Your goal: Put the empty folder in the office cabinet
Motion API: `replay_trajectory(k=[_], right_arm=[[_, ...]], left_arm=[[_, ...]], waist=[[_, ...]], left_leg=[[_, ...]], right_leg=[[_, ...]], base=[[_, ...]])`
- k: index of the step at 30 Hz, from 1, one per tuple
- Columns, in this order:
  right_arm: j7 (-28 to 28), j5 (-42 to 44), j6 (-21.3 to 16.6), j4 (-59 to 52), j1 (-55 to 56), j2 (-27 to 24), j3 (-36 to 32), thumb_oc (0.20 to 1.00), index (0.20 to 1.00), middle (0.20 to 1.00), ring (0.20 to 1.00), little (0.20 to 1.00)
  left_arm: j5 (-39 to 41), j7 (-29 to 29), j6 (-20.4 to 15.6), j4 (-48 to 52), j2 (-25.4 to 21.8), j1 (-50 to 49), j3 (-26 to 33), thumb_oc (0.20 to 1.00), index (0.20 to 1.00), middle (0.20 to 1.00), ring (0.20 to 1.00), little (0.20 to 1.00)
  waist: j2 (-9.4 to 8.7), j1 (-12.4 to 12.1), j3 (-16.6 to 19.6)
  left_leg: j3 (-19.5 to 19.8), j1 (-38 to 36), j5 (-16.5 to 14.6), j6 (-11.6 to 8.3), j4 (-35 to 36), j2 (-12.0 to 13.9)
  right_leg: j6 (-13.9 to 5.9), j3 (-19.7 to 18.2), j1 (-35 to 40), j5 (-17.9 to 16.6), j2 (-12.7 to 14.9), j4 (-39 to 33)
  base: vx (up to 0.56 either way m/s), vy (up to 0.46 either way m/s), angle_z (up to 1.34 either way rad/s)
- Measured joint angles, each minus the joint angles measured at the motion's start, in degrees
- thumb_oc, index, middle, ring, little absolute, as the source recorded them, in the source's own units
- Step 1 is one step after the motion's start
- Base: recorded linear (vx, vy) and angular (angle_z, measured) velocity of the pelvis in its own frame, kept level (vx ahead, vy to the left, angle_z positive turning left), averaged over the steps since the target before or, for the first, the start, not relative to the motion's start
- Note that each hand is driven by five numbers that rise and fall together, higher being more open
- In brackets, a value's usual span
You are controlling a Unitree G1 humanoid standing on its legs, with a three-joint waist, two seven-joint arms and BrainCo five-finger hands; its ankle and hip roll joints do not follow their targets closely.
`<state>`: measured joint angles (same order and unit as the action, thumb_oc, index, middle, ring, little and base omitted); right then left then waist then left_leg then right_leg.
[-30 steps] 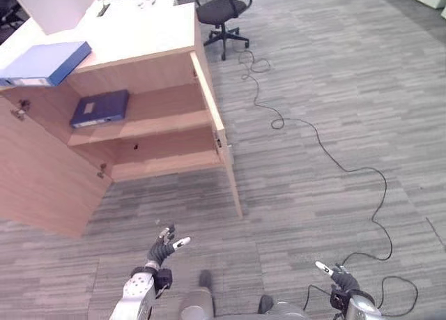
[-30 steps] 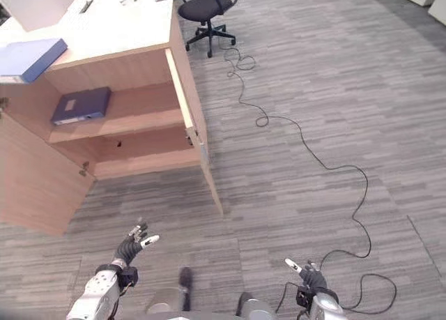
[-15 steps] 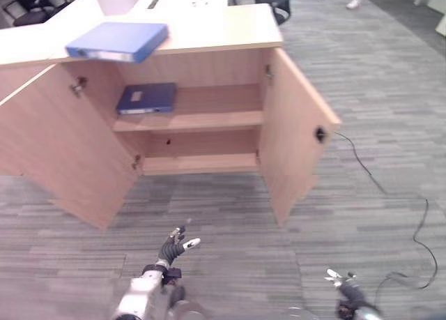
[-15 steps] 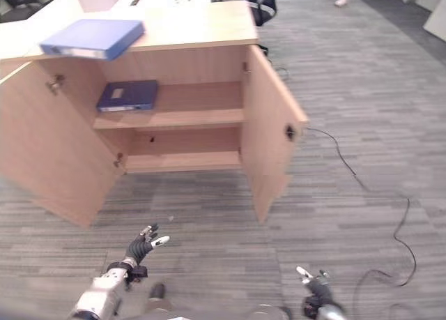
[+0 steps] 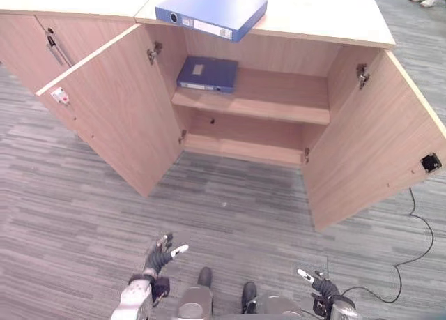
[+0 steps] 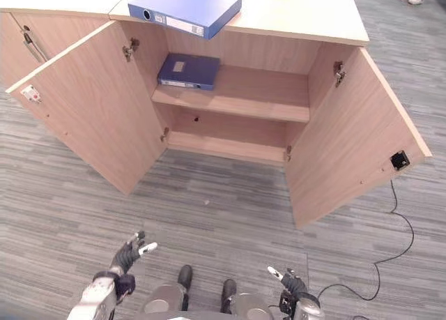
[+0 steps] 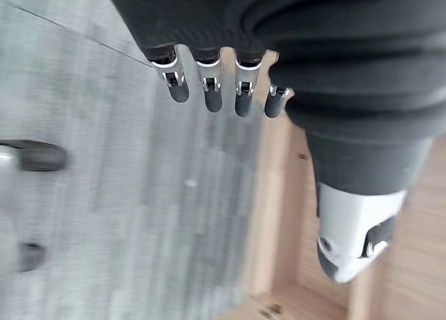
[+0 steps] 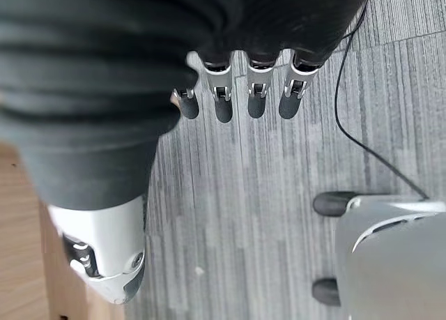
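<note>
Atop cabinet point(image 5: 279, 111) – folder point(image 5: 212, 10) flat, spine toward robot (robot hands point(image 5: 159, 252) empty, fingers relaxed).

An office: wooden cabinet point(image 5: 279, 118), blue folders point(image 5: 209, 10), grey carpet point(image 5: 83, 215).

We record bright, even overhead light. The cabinet top point(image 5: 327, 13) is pale with glare. The cabinet point(image 5: 251, 97) interior sits in soft shade, darkest under the shelf point(image 5: 279, 109). The carpet point(image 5: 83, 215) shows little shadow. In the wrist views each robot hand's cover is blurred, and the floor beyond is soft.
</note>
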<state>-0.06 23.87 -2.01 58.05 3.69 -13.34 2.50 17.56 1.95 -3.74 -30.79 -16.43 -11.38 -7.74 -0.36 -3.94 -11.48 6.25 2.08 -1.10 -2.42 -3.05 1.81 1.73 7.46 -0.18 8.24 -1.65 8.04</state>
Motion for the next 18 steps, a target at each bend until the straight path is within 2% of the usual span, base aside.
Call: replay_trajectory(k=[2,3,4,5,6,7,8,9,10,11,14,16,18], right_arm=[[0.1,0.0,0.0,0.6,0.8,-1.5,-0.2,1.0,1.0,1.0,1.0,1.0],[0.1,0.0,0.0,0.6,0.7,-1.7,-0.2,1.0,1.0,1.0,1.0,1.0],[0.1,-0.1,0.0,0.7,-0.4,-2.5,-0.3,1.0,1.0,1.0,1.0,1.0],[0.2,-0.2,0.0,0.7,-1.8,-3.7,-0.5,1.0,1.0,1.0,1.0,1.0],[0.2,-0.2,0.1,1.0,-2.3,-4.1,-0.7,1.0,1.0,1.0,1.0,1.0],[0.1,-0.2,0.1,1.2,-2.6,-4.0,-1.3,1.0,1.0,1.0,1.0,1.0],[0.1,-0.2,0.1,1.1,-2.6,-4.1,-2.6,1.0,1.0,1.0,1.0,1.0],[0.1,-0.2,-0.1,0.6,-2.4,-4.5,-2.7,1.0,1.0,1.0,1.0,1.0],[0.1,-0.2,-0.1,0.6,-2.4,-5.2,-2.5,1.0,1.0,1.0,1.0,1.0],[0.1,-0.2,-0.1,0.6,-2.5,-6.0,-2.5,1.0,1.0,1.0,1.0,1.0],[0.0,-0.2,0.2,1.1,-2.1,-6.5,-2.5,1.0,1.0,1.0,1.0,1.0],[0.1,-0.2,0.2,1.1,-1.8,-6.3,-2.5,1.0,1.0,1.0,1.0,1.0],[0.0,-0.3,0.1,1.1,-1.8,-6.4,-2.5,1.0,1.0,1.0,1.0,1.0]], left_arm=[[0.0,0.3,0.0,1.3,-0.7,0.8,0.2,1.0,1.0,1.0,1.0,1.0],[0.0,0.3,-0.1,2.1,-1.1,1.3,0.7,1.0,1.0,1.0,1.0,1.0],[0.0,0.3,-0.4,2.2,-0.7,3.1,0.9,1.0,1.0,1.0,1.0,1.0],[0.0,0.3,-0.4,1.8,-0.2,5.6,0.4,1.0,1.0,1.0,1.0,1.0],[0.0,0.5,-0.4,1.6,-0.5,7.6,-0.1,1.0,1.0,1.0,1.0,1.0],[0.0,0.5,-0.5,1.4,-0.5,8.3,0.1,1.0,1.0,1.0,1.0,1.0],[0.0,0.4,-0.4,0.9,-0.6,8.6,0.0,1.0,1.0,1.0,1.0,1.0],[0.0,0.3,-0.5,1.1,-0.4,7.9,-0.1,1.0,1.0,1.0,1.0,1.0],[0.0,0.4,-0.5,1.3,0.0,7.4,-0.4,1.0,1.0,1.0,1.0,1.0],[0.0,0.3,-0.5,1.6,0.4,6.5,-0.8,1.0,1.0,1.0,1.0,1.0],[-0.1,0.2,-0.4,1.4,0.5,6.2,-1.2,1.0,1.0,1.0,1.0,1.0],[-0.1,-0.1,-0.4,0.3,0.5,6.1,-1.2,1.0,1.0,1.0,1.0,1.0],[-0.1,-0.1,-0.4,0.1,0.7,5.4,-1.3,1.0,1.0,1.0,1.0,1.0]], waist=[[2.11,0.3,0.3],[2.52,0.4,0.4],[3.22,0.7,-0.1],[3.39,1.3,-1.1],[1.75,1.4,-2.1],[1.49,1.2,-2.3],[1.26,1.2,-2.4],[1.95,2.0,-2.0],[2.62,2.2,-1.6],[3.27,2.2,-1.2],[4.33,1.5,-0.6],[4.55,0.6,-0.7],[4.54,0.4,-0.7]], left_leg=[[-1.3,-3.2,0.3,-0.2,0.8,-1.2],[-1.5,-3.2,0.5,-0.47,-0.3,-1.9],[-2.1,0.4,0.8,-1.21,-6.3,-3.1],[-2.7,6.5,2.4,-3.6,-14.8,-4.3],[-3.9,10.1,2.7,-5.58,-18.6,-5.3],[-4.6,10.6,1.9,-4.83,-19.0,-3.9],[-4.9,10.3,1.1,-4.45,-17.0,0.0],[-4.1,8.3,1.4,-4.82,-11.3,5.8],[-2.5,7.7,2.0,-5.83,-7.4,9.2],[-1.4,6.6,2.4,-6.45,-1.8,11.6],[5.2,4.9,4.0,-7.52,8.8,12.0],[5.3,5.4,5.1,-6.1,8.8,11.1],[4.6,5.6,5.2,-5.73,8.7,10.3]], right_leg=[[-1.34,-0.8,6.1,-1.7,1.3,-6.2],[-1.46,-0.4,7.5,-2.1,2.0,-7.6],[-0.65,-0.3,6.2,-2.4,2.8,-6.0],[-0.38,0.4,4.2,-3.0,4.8,-4.0],[-0.23,0.9,5.3,-3.3,7.2,-5.8],[-0.23,1.3,7.1,-3.3,7.6,-7.7],[-0.34,2.0,8.4,-3.3,7.5,-8.9],[-0.14,2.3,9.6,-3.0,6.4,-9.3],[-0.61,2.1,10.0,-2.7,5.8,-9.4],[-1.11,1.4,10.3,-2.5,5.5,-9.4],[-2.82,-0.3,10.3,-1.6,5.1,-9.7],[-4.08,-1.3,10.6,-1.5,5.7,-9.8],[-6.45,-2.2,12.8,-1.0,7.1,-11.3]], base=[[0.14,0.006,0.02],[0.03,0.041,0.06],[0.09,0.09,0.34],[0.24,0.166,0.47],[0.22,0.164,0.46],[0.21,0.168,0.29],[0.16,0.102,0.22],[0.25,0.17,0.14],[0.25,0.174,0.02],[0.25,0.2,-0.1],[0.23,0.235,-0.13],[0.21,0.287,-0.4],[0.21,0.365,-0.36]])
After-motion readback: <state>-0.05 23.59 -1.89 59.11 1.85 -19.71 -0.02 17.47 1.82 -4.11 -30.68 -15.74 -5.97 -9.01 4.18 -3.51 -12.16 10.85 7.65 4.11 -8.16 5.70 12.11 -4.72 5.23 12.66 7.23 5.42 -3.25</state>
